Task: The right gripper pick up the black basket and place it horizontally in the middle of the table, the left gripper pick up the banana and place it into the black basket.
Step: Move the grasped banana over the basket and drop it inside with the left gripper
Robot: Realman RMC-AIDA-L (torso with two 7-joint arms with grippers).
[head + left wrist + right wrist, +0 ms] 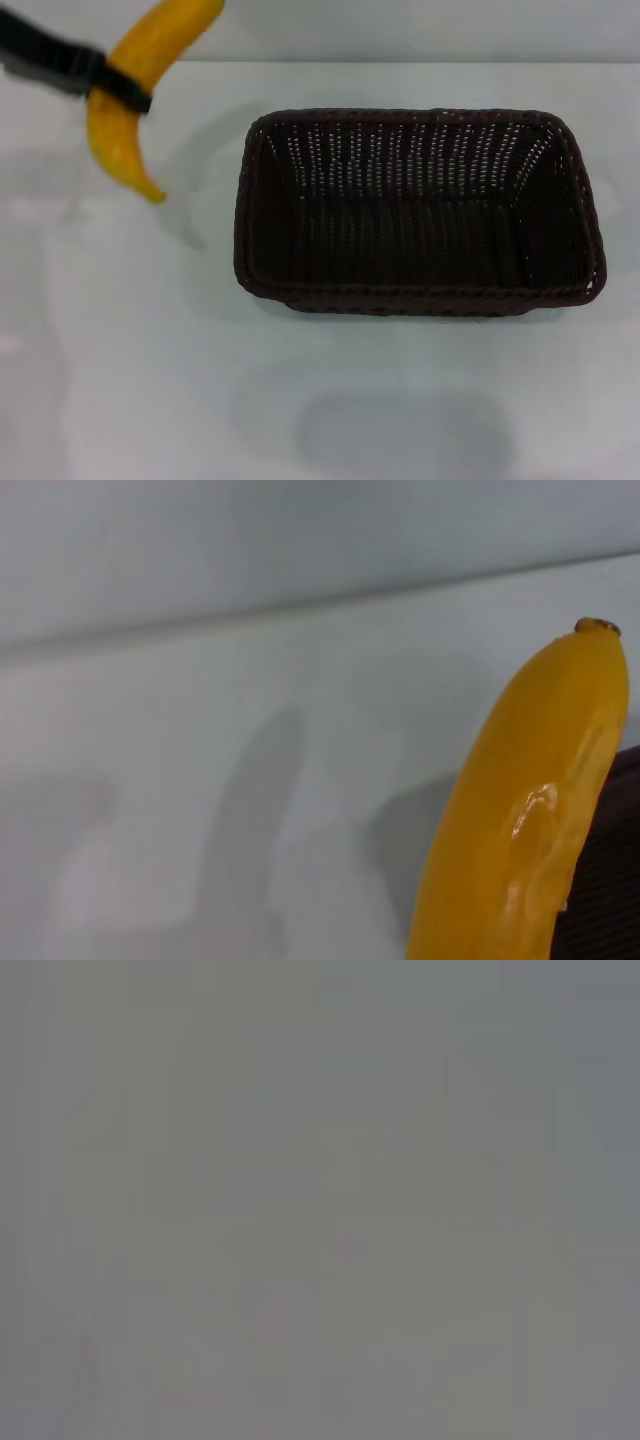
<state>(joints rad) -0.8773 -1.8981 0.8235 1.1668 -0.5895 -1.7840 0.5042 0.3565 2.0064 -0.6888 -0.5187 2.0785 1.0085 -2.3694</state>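
The black basket (420,212) lies lengthwise across the middle of the white table (120,380), open side up and empty. My left gripper (120,88) is opening around the yellow banana (135,90), which is in the air above the table's far left, to the left of the basket. The banana hangs with its lower tip well above the tabletop. In the left wrist view the banana (530,820) fills the right side, with a dark corner of the basket (610,880) behind it. The right gripper is out of view.
A faint grey shadow patch lies on the table (400,430) in front of the basket. The right wrist view shows only a plain grey blur.
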